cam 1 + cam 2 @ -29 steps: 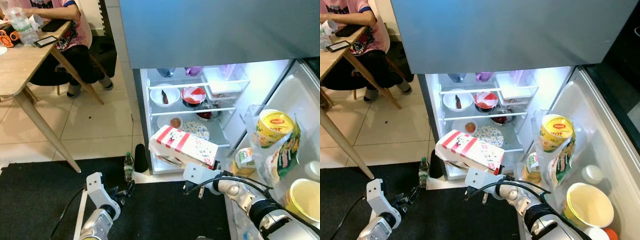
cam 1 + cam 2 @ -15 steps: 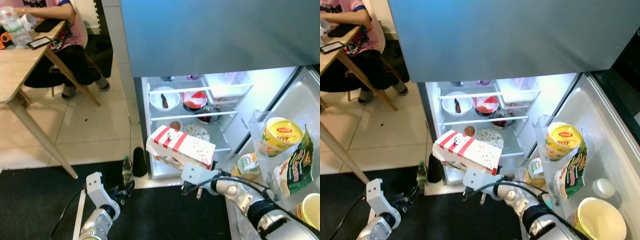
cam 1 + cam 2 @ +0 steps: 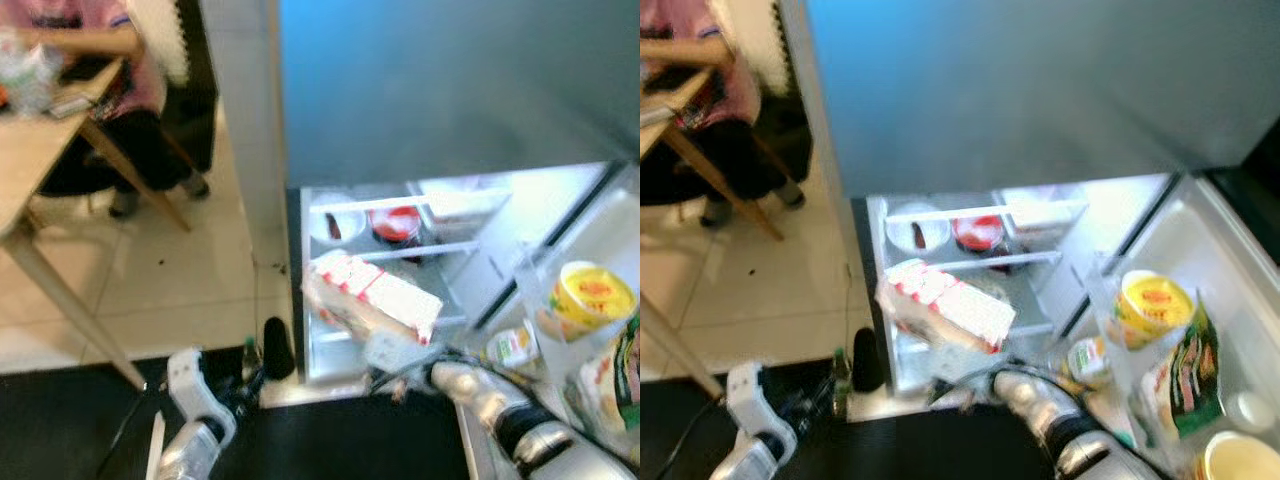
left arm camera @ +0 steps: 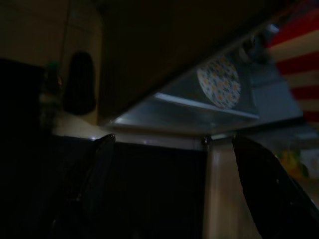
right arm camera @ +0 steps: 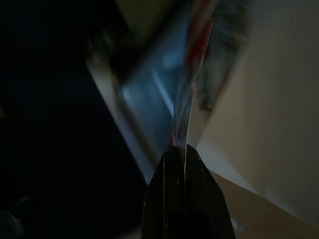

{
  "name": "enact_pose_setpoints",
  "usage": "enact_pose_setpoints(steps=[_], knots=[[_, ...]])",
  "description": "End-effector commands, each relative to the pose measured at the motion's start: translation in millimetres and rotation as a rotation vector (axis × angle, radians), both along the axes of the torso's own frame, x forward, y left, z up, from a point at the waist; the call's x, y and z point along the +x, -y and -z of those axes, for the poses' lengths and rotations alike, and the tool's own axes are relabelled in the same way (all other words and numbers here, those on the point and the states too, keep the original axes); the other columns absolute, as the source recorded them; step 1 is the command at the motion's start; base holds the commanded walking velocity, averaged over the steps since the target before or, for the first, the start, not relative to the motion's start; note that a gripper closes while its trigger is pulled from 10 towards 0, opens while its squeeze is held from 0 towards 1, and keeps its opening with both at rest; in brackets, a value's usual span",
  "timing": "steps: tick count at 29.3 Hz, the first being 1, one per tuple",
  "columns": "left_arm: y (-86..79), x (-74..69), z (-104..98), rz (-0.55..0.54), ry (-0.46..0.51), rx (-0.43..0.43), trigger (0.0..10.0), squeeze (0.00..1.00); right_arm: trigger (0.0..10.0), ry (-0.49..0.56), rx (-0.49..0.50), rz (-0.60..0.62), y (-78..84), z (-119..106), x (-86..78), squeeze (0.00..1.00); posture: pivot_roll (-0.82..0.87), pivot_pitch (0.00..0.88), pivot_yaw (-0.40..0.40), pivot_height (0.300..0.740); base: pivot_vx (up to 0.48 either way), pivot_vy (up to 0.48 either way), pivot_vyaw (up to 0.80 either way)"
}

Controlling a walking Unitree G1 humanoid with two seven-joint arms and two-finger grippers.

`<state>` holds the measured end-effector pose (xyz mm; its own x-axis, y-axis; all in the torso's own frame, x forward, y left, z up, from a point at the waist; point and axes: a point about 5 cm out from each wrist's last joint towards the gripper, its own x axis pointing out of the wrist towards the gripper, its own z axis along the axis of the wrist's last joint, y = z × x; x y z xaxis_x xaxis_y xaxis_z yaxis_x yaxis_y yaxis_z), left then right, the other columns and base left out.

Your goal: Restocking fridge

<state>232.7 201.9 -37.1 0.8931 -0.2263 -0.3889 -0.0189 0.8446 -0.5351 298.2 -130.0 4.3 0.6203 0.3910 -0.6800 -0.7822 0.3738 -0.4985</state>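
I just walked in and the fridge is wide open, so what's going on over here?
The robot is restocking the fridge. Its right gripper is shut on the edge of a red-and-white striped carton, holding it tilted in front of the open fridge's lower shelf. The left gripper hangs open low by the fridge's base, holding nothing. Bowls sit on the shelves inside, and a yellow noodle cup stands in the door rack. A person sits at the wooden table off to the left.
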Motion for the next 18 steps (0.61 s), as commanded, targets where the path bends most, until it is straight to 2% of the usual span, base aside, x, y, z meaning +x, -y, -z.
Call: enact_pose_setpoints(steps=[1,3,6,15,18], knots=[[5.3,-4.0,5,0.011,-0.031,0.001,10.0,0.0,10.0,-0.008,-0.003,0.024,7.1,2,-1.8,0.0,-0.02,0.074,0.01,0.74,0.292,0.0,0.0],[7.2,-3.7,5,0.051,-0.046,0.048,10.0,0.0,10.0,-0.009,-0.002,0.026,7.2,3,-2.1,0.0,-0.02,0.074,0.01,0.74,0.0,0.0,0.0],[10.2,-3.9,5,0.093,-0.031,0.061,10.0,0.0,10.0,-0.009,-0.002,0.026,7.3,3,-2.2,0.0,-0.02,0.074,0.01,0.74,0.0,-0.12,0.0],[18.0,-3.5,5,0.126,-0.03,0.044,10.0,0.0,10.0,-0.015,-0.004,0.027,7.9,3,-2.8,0.0,-0.02,0.072,0.011,0.74,0.0,-0.415,0.0],[21.3,-3.0,5,0.137,-0.027,0.032,10.0,0.0,10.0,-0.024,-0.011,0.031,10.8,4,-3.5,0.0,-0.02,0.075,0.009,0.74,0.0,0.0,0.0]])
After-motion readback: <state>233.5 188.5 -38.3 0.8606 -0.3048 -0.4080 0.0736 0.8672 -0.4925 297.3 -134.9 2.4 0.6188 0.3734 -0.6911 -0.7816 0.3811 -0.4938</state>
